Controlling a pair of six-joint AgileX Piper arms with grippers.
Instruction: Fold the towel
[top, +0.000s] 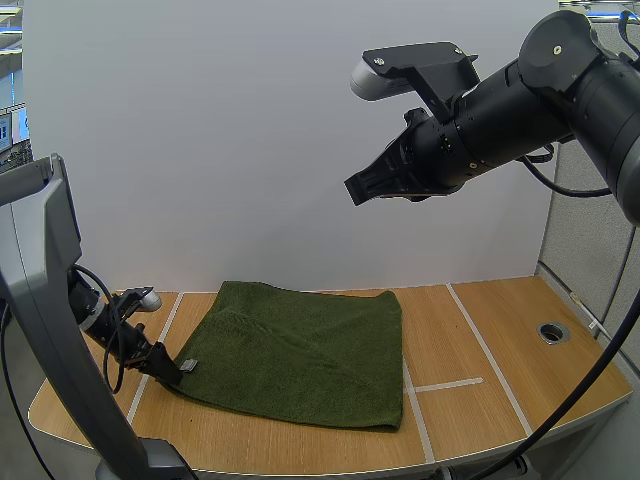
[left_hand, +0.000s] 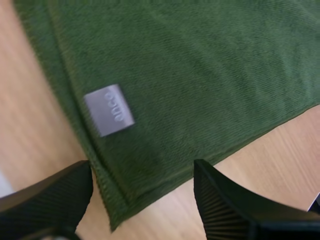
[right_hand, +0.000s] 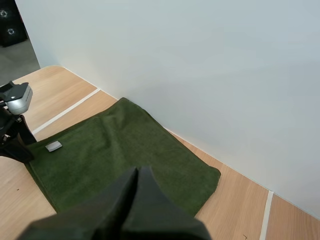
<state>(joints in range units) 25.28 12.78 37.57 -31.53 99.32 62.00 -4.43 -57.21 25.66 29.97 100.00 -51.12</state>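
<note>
Green towel (top: 300, 350) flat on the table (top: 500, 340), corner between the spread jaws of the left gripper (left_hand: 142, 169); right gripper (top: 360, 190) aloft, jaws together.

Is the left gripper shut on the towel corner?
No: in the left wrist view the left gripper is open, its fingers standing apart on either side of the towel corner near the grey label.

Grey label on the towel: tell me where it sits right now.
In the high view the grey label lies on the near left corner of the towel, just ahead of the open left tool.
</note>
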